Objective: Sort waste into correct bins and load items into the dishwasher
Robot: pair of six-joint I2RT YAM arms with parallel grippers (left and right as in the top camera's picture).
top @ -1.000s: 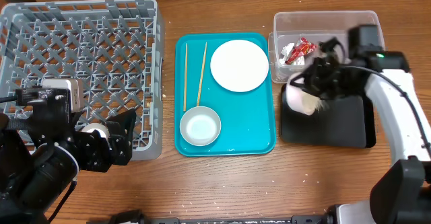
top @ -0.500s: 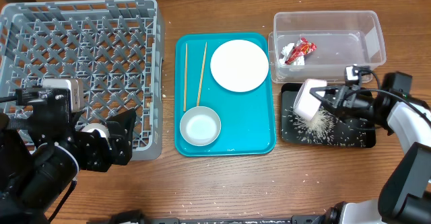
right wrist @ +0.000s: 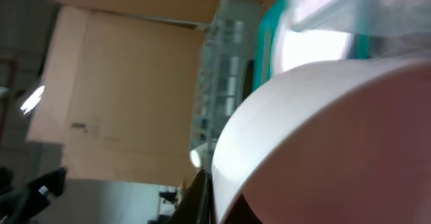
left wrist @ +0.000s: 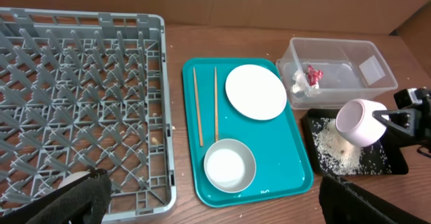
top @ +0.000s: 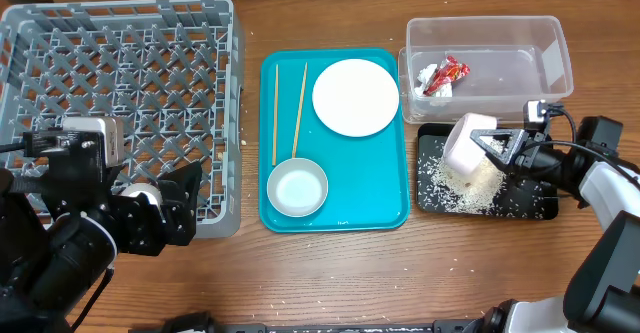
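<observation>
My right pincer (top: 503, 147) is closed on the small white ceramic cup (top: 466, 144) and holds it tipped on its side above the flat black tray (top: 537, 207), at the right of the frame. A heap of white rice grains (top: 474, 186) lies under the cup's mouth. My left pincer (top: 165, 209) waits with its fingers wide apart at the lower left, beside the grey plastic dish rack (top: 120, 73).

I see these dangers. The right wrist view is filled by the cup, so I cannot check how deep my hold is. If it is only on the rim, the smooth cup may turn or slip. If grains are left inside the cup, I think they will fall on the teal tray (top: 336, 223) when I carry it there. Some rice lies near the black tray's edge and could spill onto the table.
</observation>
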